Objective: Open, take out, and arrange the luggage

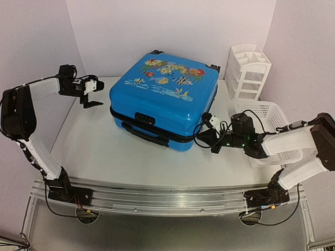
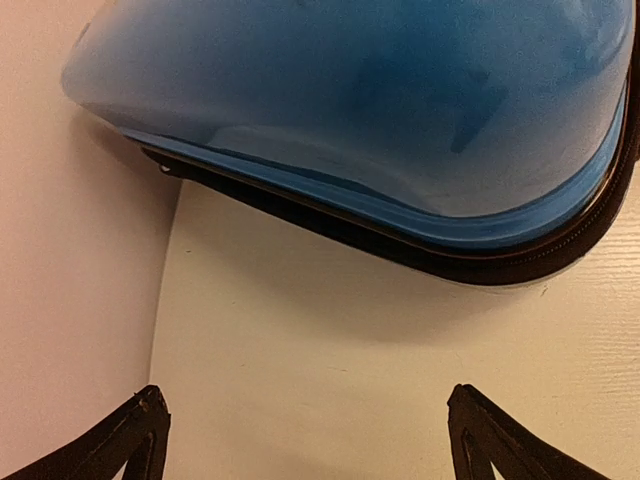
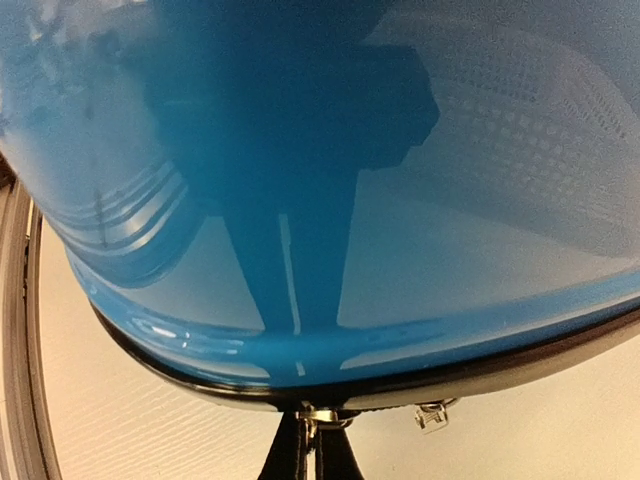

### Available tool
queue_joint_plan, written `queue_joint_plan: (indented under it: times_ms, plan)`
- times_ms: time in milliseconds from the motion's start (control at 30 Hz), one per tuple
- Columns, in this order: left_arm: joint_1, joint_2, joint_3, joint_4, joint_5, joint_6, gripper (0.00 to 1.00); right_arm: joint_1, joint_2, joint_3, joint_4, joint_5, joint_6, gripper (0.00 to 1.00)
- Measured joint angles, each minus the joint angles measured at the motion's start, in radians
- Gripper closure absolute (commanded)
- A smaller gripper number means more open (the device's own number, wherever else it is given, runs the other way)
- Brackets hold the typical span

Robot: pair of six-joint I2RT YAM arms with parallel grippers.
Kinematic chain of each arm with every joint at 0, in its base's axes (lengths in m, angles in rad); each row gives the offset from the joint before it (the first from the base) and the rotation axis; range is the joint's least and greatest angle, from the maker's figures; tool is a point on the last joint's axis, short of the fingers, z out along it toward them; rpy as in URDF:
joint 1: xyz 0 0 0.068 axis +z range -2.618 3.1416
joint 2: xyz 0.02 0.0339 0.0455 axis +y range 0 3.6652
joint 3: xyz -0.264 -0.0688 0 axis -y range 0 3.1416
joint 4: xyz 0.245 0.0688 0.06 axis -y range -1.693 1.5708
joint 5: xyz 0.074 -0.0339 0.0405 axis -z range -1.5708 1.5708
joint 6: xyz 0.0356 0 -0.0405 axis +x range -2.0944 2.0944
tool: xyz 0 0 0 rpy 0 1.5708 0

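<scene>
While the luggage (image 1: 165, 99) lies flat and fully zipped at the middle of the table (image 1: 99, 151), fish-print lid up, you are at step 1 of 3: opening. Nothing has been taken out or arranged. Your right gripper (image 3: 312, 445) is clenched tight at the black zipper band on the near right corner, with a metal zipper pull (image 3: 318, 416) directly at its tips. Whether the pull is actually pinched cannot be confirmed from this view. A 2nd pull (image 3: 432, 412) hangs just beside it, untouched. Your left gripper (image 1: 92, 103) is released, jaws wide, standing off the case's left side and touching nothing. The next move, in my judgement, calls for drawing the pull along the band around the corner, keeping the line of travel with the zipper, and the free left arm may be needed to brace the shell against sliding. The case's handle side faces you, the wheels point to the far wall, so its long axis runs near to far, skewed slightly.
</scene>
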Motion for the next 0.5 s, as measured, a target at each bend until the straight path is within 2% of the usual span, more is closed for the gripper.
queue_joint_plan:
  times_ms: [167, 300, 500]
  plan:
    - [-0.058, 0.103, 0.048, -0.066, -0.003, 0.066, 0.06, 0.045, -0.021, 0.001, -0.035, 0.038, -0.034, 1.0]
    - [-0.106, 0.105, 0.073, -0.111, -0.011, 0.103, 0.09, 0.097, -0.037, 0.006, -0.067, 0.086, -0.056, 1.0]
    - [-0.109, 0.1, 0.072, -0.116, -0.018, 0.119, 0.11, 0.17, -0.04, 0.047, -0.143, 0.177, -0.068, 1.0]
